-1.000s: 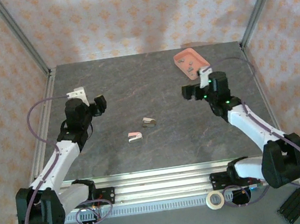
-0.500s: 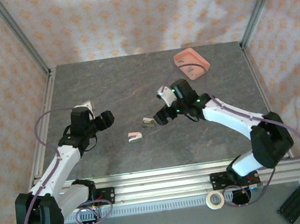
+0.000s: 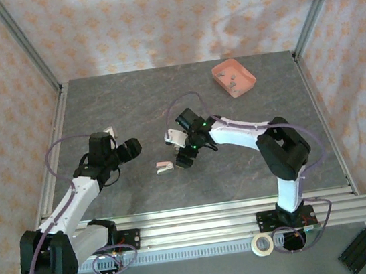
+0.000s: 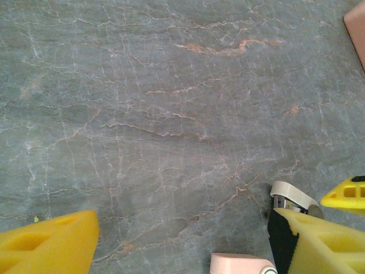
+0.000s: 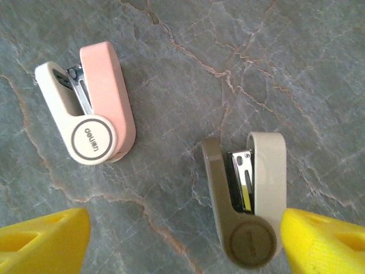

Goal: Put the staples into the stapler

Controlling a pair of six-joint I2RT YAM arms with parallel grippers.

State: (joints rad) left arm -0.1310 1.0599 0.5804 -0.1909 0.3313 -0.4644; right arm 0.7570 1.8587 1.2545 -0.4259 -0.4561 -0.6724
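The grey marbled tabletop carries all items. The right gripper is held over the centre of the tabletop with its jaws spread wide and nothing clamped. The beige stapler lies between its yellow fingers, close to one of them. The left gripper is positioned left of centre, with its jaws likewise apart and empty. The salmon-pink tray is located at the far right of the tabletop, well apart from both grippers. The pink stapler is laid on its side near the beige one, not touching it. The staples – small grey strips – are seen inside the tray.
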